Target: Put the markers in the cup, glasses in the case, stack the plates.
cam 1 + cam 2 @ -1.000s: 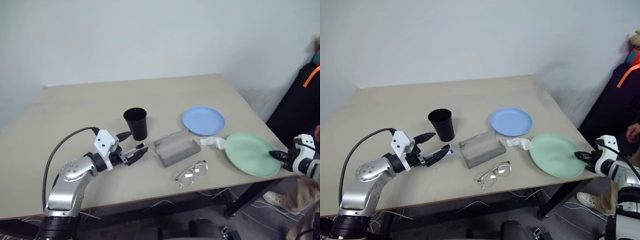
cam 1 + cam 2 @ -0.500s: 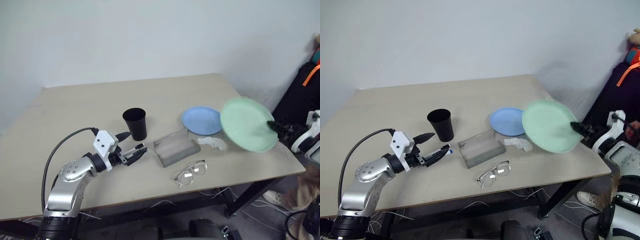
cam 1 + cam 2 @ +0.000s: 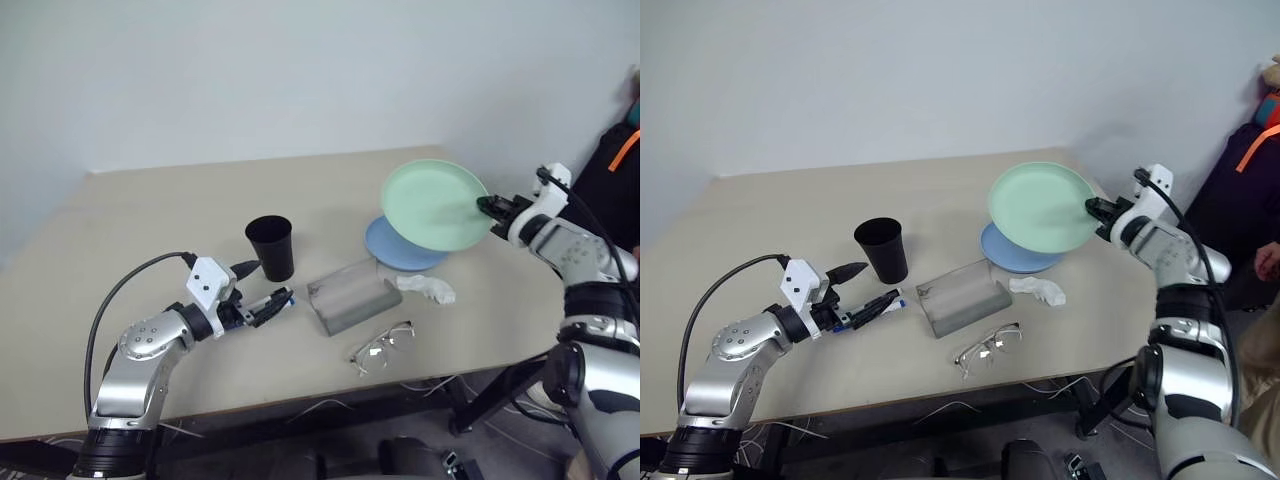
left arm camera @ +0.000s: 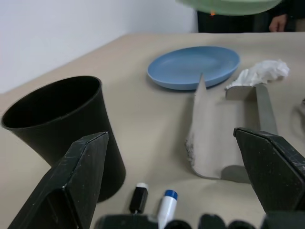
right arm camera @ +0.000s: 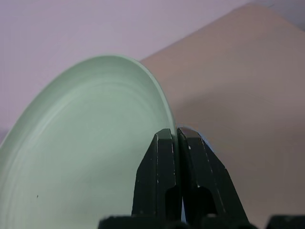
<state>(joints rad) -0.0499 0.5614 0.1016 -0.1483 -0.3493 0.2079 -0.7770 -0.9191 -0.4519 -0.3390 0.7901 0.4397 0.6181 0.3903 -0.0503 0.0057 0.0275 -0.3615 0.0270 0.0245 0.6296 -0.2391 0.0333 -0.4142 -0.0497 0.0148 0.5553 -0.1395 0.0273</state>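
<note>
Bench (image 3: 150, 210), pale beige, carrying the items listed here.

Mint green plate (image 3: 435, 205): off the bench, tilted, pinched at its rim by the right gripper (image 3: 488, 207), whose jaws are closed tight on the edge; it hangs above the light blue plate (image 3: 392, 247) and overlaps it in the head views.

Light blue plate: flat on the bench, partly covered from above by the green one.

Cup (image 3: 271, 247): black, upright, mouth open, near the middle of the bench.

Markers: two, lying side by side on the bench just in front of the cup, black-capped marker (image 4: 139, 197) beside the blue-capped marker (image 4: 167, 202); both lie between the spread fingers of the left gripper (image 4: 178, 191).

Left gripper: jaws at full spread, holding nothing, low over the bench beside the cup.

Case (image 3: 353, 295): grey, open, between the cup and the plates.

Tissue (image 3: 428, 287): white, crumpled, just beside the case's right end.

Glasses (image 3: 384, 346): wire frame, clear lenses, on the bench in front of the case, near the front edge.
</note>
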